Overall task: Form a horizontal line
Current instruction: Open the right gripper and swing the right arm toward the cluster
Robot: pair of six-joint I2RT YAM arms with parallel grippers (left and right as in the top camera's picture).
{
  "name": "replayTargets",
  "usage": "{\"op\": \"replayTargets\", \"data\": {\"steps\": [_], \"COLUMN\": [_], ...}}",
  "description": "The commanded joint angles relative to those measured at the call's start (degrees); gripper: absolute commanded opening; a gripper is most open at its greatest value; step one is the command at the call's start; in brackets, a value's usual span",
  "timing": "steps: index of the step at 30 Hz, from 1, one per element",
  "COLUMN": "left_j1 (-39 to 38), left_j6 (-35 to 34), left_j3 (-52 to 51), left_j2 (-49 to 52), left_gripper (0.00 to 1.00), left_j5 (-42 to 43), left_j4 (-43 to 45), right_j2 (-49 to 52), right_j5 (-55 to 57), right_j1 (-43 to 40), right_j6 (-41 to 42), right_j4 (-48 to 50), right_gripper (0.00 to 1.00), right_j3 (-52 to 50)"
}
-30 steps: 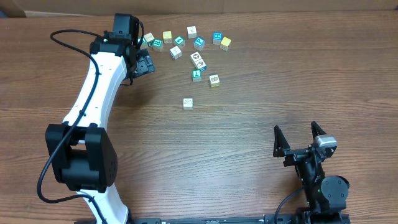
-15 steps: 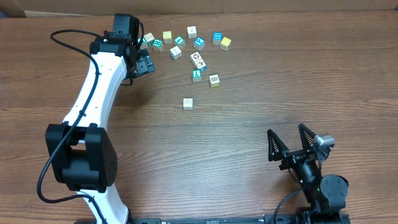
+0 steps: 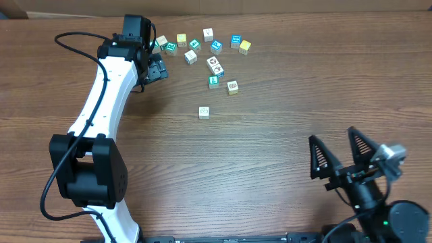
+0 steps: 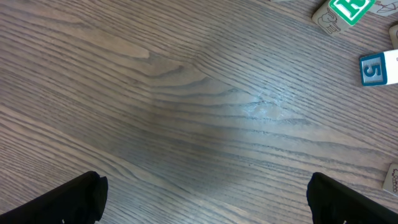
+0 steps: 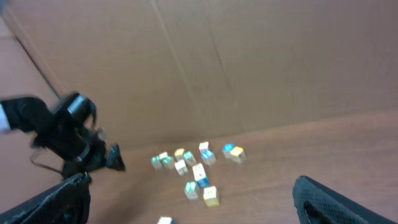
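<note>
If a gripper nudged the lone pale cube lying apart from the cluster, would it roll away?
Probably not: the lone pale cube rests on a flat face, so it should slide on the wooden table. It looks small, so likely light and easy to skid.

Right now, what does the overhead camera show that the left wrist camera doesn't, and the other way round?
Only overhead: both arms in part, the left arm reaching up beside the cube cluster, the right arm far from the cubes with jaws open, and a lone white cube apart from the rest. Only left wrist: readable faces up close, a blue-edged cube printed 5 and a green-lettered one. Both: the wood table, with cubes scattered and no line formed.
</note>
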Motion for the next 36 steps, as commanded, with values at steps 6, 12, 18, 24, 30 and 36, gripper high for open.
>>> {"op": "replayTargets", "data": {"steps": [6, 12, 18, 24, 30, 36], "left_j1": [-0.13, -0.13, -0.13, -0.13, -0.13, -0.13], "left_j6": [0.09, 0.07, 0.07, 0.09, 0.07, 0.07], "left_j3": [1.4, 1.4, 1.4, 1.4, 1.4, 1.4], "left_j2": [0.74, 0.74, 0.74, 0.74, 0.74, 0.74], "left_gripper": [1.0, 1.0, 1.0, 1.0, 0.99, 1.0], "left_j5": [-0.76, -0.76, -0.76, -0.76, -0.76, -0.76], "left_j4": [-0.09, -0.09, -0.09, -0.09, -0.09, -0.09], "right_j2": [18.71, 33.62, 48.81, 59.84, 65.68, 67.82], "right_j5": [-3.65, -5.01, -5.03, -5.66, -6.97, -6.93], "right_j1": [-0.15, -0.15, -0.15, -0.15, -0.15, -0.15], "right_j6": [0.0, -1.97, -4.15, -3.89, -3.98, -4.13], "right_j4": [-12.68, -24.63, -37.33, -40.44, -40.17, -39.67], "right_gripper": [1.0, 1.0, 1.0, 1.0, 1.0, 0.95], "right_j3": [24.33, 40.98, 52.48, 54.4, 54.36, 54.36]}}
